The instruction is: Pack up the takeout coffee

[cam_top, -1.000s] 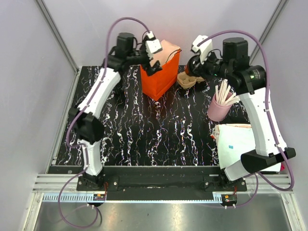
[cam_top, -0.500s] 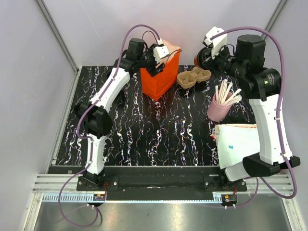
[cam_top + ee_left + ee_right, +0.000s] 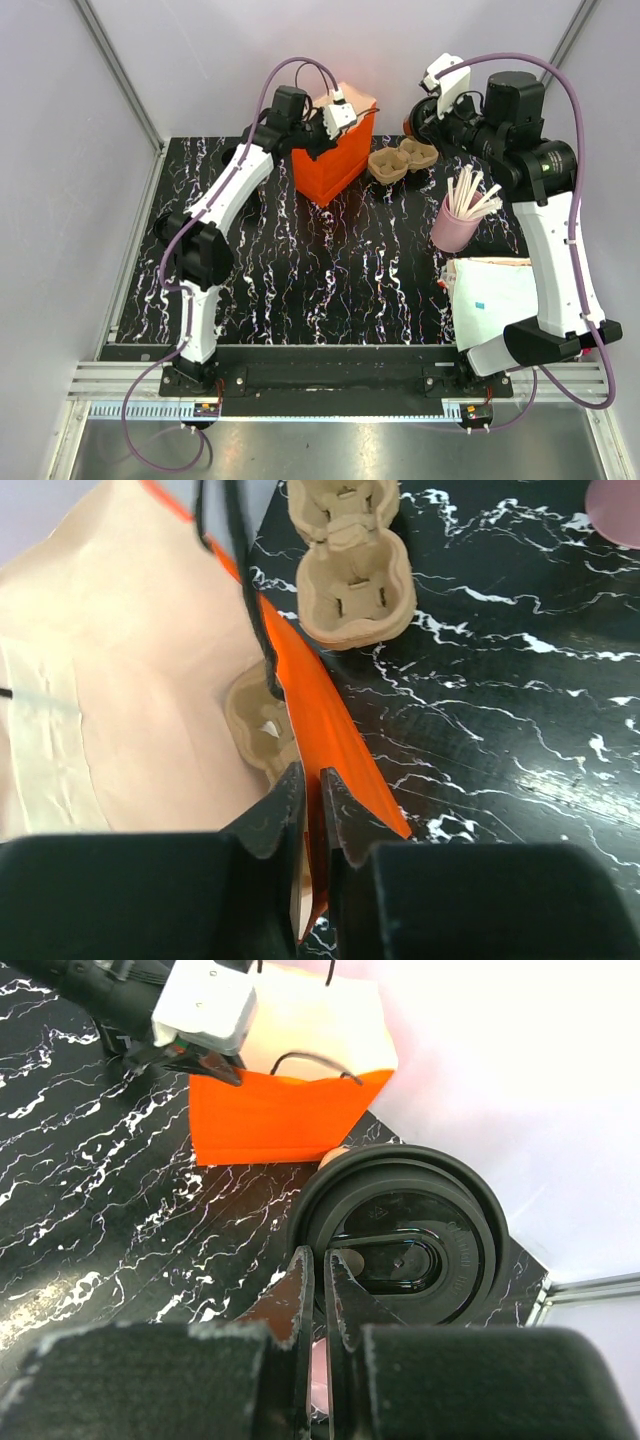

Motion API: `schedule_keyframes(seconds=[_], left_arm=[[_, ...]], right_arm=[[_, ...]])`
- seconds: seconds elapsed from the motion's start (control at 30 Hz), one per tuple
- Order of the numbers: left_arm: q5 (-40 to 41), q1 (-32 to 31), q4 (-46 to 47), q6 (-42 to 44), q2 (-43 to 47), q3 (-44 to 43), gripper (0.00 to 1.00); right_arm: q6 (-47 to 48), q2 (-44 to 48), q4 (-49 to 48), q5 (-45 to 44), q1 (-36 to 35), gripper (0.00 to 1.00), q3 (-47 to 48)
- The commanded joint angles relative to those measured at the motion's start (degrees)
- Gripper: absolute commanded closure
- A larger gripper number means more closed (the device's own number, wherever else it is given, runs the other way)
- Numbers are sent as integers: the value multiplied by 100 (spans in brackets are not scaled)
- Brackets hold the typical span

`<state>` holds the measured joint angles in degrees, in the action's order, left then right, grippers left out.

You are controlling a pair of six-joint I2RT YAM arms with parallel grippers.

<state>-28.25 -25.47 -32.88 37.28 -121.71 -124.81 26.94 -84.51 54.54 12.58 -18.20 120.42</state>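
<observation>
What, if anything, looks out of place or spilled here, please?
Nothing stands out: the left claw pinches the rim of the bag, the right claw holds the lidded coffee, and nothing is spilled.

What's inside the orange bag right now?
Part of a brown pulp tray shows low inside the orange bag, against its pale lining; no cup shows there. The near part is hidden behind the left end effector, which pinches the bag's wall.

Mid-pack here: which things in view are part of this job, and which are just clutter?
Job: coffee, pinched by right gripper; bag, edge pinched by left gripper.
Clutter: tray on table; pink cup of sticks; white paper.
</observation>
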Motion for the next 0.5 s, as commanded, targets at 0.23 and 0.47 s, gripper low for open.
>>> schedule_keyframes(seconds=[0.23,0.47], left_arm=[[223,-186,-437,-598,1386,642,99],[258,-432,-526,-994,2423,1756,100]], right_arm=[[-242,-206,-664,-309,18,100,121],[-637,-575,-770,-72,18,100,631]])
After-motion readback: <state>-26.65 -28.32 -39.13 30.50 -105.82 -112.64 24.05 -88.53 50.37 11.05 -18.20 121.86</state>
